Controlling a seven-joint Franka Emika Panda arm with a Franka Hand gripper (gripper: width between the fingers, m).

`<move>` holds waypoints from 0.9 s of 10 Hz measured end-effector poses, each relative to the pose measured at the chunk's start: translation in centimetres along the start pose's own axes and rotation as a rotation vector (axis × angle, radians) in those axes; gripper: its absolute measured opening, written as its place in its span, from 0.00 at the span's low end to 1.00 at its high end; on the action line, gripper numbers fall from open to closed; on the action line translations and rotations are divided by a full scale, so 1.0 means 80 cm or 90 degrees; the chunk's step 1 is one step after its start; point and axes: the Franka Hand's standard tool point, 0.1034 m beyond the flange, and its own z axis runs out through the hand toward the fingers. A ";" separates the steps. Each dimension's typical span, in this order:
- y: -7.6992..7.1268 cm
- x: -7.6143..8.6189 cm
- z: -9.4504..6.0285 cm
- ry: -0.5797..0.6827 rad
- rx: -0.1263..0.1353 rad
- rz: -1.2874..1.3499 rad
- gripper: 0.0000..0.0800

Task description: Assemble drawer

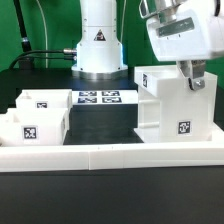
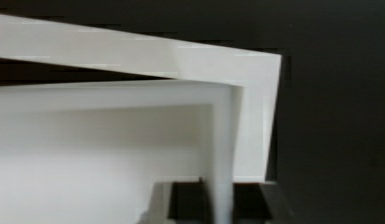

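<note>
Currently the gripper (image 1: 192, 82) sits on the top edge of the housing (image 1: 165, 110), just beside the marker board (image 1: 100, 98) on the exterior view's right. Fingers (image 2: 180, 202) nearly closed, pinching its thin side wall. Judged light, stiff and slick; a wall-edge pinch may tip it. The tray (image 1: 35, 118) lies beyond the board's other side.

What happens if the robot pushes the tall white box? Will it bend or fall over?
The tall box looks like hard plastic with straight, thin walls, so it probably stays stiff. It seems hollow, so it is likely light and may slide on the smooth black table. Its base looks wide, so tipping seems unlikely.
</note>
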 end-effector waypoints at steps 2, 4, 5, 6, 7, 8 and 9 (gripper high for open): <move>-0.010 0.002 -0.001 -0.001 0.004 0.003 0.06; -0.015 0.001 -0.001 -0.002 0.007 0.016 0.06; -0.018 0.001 0.000 -0.003 0.006 0.026 0.06; -0.019 0.001 0.002 -0.006 0.001 0.031 0.06; -0.019 0.002 0.002 -0.006 0.000 0.030 0.06; -0.019 0.001 0.002 -0.006 0.001 0.027 0.17; -0.019 0.001 0.002 -0.006 0.001 0.024 0.35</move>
